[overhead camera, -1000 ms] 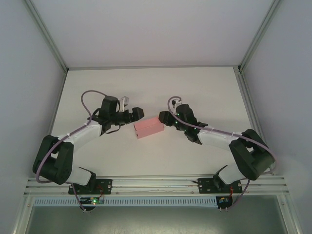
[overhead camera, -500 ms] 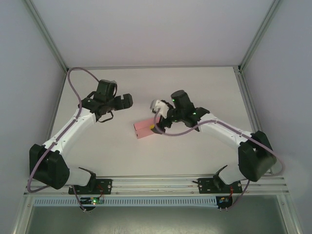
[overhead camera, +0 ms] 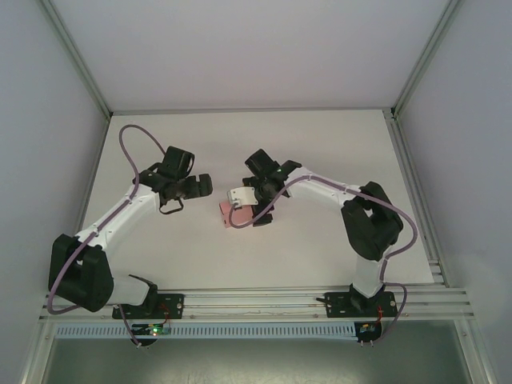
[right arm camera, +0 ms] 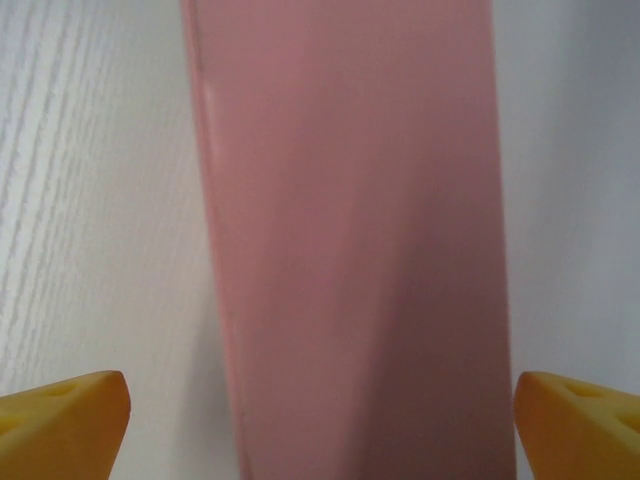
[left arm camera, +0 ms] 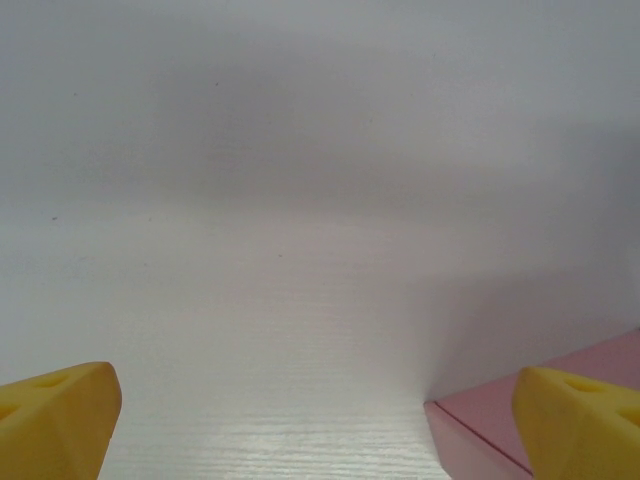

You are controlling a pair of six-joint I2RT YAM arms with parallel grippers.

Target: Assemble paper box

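Note:
The paper box [overhead camera: 227, 214] is a small closed pink rectangular box lying flat near the table's middle. My right gripper [overhead camera: 250, 206] hangs over it and covers most of it in the top view. In the right wrist view the paper box [right arm camera: 350, 240] runs lengthwise between the two yellow fingertips [right arm camera: 62, 420], which stand wide apart on either side of it; the right gripper [right arm camera: 320, 425] is open. My left gripper [overhead camera: 196, 186] is open, just left of the box, with nothing in it. In the left wrist view a corner of the paper box [left arm camera: 480, 425] lies beside the right fingertip of the left gripper [left arm camera: 318, 425].
The white table [overhead camera: 320, 256] is walled at the left, back and right by panels on aluminium posts [overhead camera: 412, 72]. An aluminium rail [overhead camera: 256, 302] carrying both arm bases runs along the near edge.
My right arm swung left from the box's right end to above it, and its jaws opened wide. The left gripper drew back leftwards from the box. The box stayed put.

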